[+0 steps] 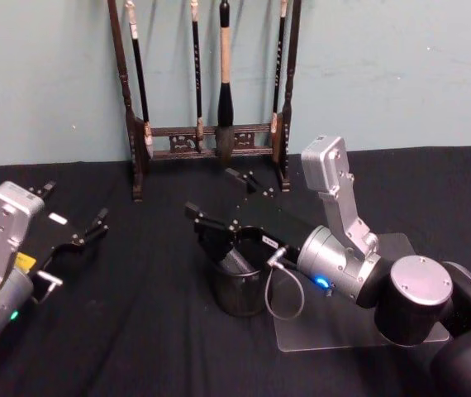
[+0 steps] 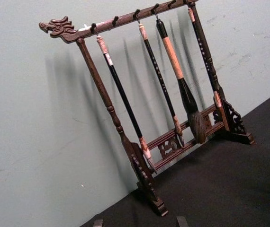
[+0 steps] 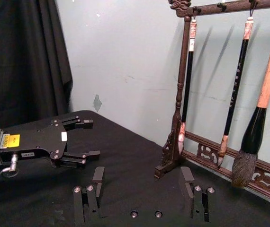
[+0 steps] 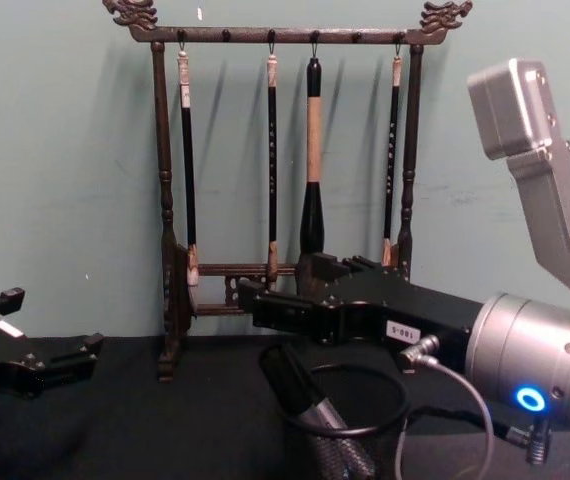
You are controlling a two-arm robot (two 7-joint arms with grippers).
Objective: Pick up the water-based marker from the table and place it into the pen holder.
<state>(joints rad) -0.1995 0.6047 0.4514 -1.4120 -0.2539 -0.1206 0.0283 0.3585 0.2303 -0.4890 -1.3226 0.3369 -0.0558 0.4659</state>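
The black wire-mesh pen holder (image 1: pixel 240 299) stands on the black table near the middle. A grey and black water-based marker (image 1: pixel 235 260) leans inside it, its top poking above the rim (image 4: pixel 401 398); the chest view shows the marker (image 4: pixel 310 400) slanting to the left. Just above and behind the holder hovers my right gripper (image 1: pixel 209 191), open with nothing between its fingers (image 3: pixel 187 176). Far off at the left, my left gripper (image 1: pixel 74 205) rests low over the table, open and empty.
A tall dark wooden brush rack (image 1: pixel 206 141) with several hanging brushes stands at the back against the wall. A clear plate (image 1: pixel 343 335) lies under my right arm. Bare black cloth stretches between the two arms.
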